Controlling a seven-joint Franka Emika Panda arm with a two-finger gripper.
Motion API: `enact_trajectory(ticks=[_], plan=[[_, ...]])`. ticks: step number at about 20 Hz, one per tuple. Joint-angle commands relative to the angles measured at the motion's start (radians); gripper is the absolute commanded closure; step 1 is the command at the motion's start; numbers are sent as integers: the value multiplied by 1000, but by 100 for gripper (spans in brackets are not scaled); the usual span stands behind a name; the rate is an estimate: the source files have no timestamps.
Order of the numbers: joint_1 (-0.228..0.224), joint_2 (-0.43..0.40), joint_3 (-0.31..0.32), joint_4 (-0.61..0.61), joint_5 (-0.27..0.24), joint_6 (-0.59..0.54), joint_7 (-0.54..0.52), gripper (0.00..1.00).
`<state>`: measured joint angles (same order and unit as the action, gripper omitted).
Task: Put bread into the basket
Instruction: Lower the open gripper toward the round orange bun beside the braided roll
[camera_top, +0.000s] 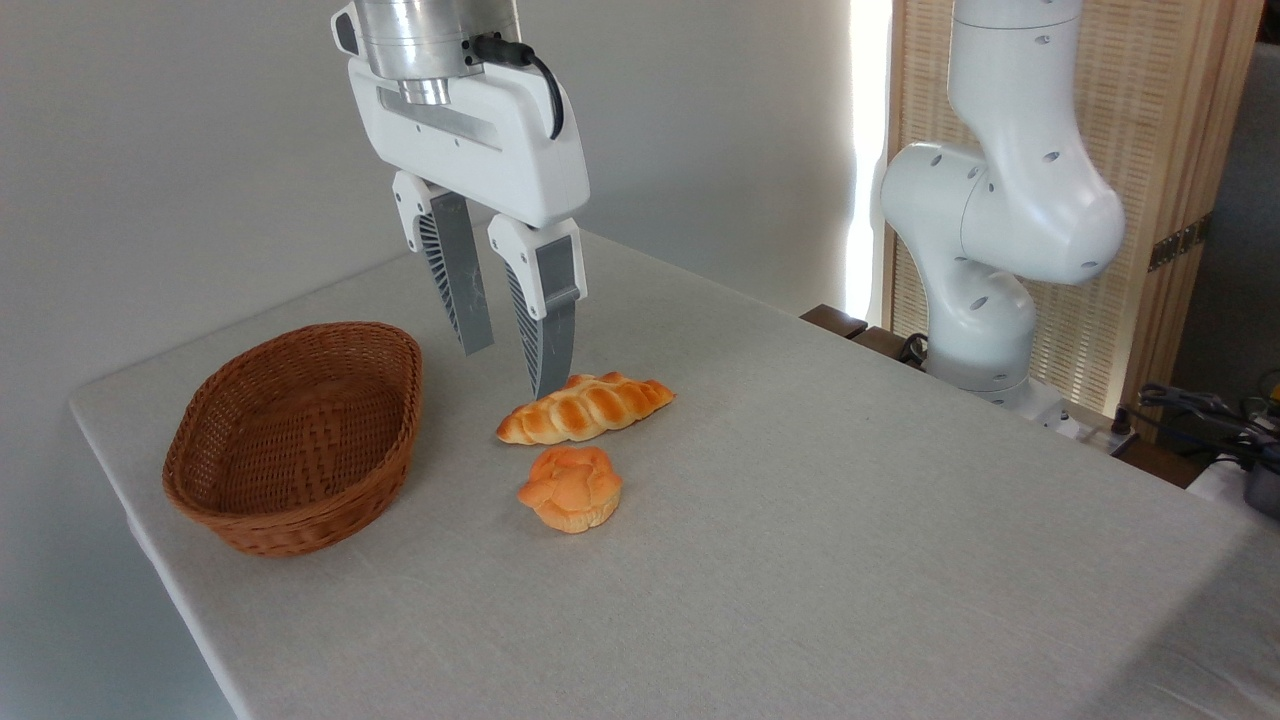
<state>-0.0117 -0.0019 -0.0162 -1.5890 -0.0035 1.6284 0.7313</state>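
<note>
On the pale cloth-covered counter (800, 560), nearest the camera of all the things laid out, sits the bread (571, 488), a small round orange-golden bun with a lumpy, knotted top, resting flat on the cloth with nothing touching it. To the left of the bread, and clearly apart from it, stands the basket (296, 435), an oval brown wicker one with raised woven sides, much larger than the bun; its visible inside holds nothing. Just behind the bread, with a narrow strip of cloth between them, lies a braided loaf (586, 408), longer, golden and pointed at both ends, its right end angled slightly away from the camera. Above the left half of that loaf, and so behind and above the bread, hangs the pincer (515, 370), pointing down with its two grey ribbed fingers (460, 270) spread apart and nothing between them; whether the tip of the right finger touches the loaf cannot be told. Farther back and to the right of the bread, beyond the counter's far edge, rises the white robot arm (1000, 220), in front of a slatted wooden screen (1150, 120).
</note>
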Motion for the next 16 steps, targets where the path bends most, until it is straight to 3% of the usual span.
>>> enact_trajectory(ticks=[1, 10, 16], plan=[[-11, 11, 12, 17, 2, -27, -7, 0], [-13, 0, 2, -32, 2, -25, 8, 0], [-31, -73, -2, -202, 2, -7, 119, 0]])
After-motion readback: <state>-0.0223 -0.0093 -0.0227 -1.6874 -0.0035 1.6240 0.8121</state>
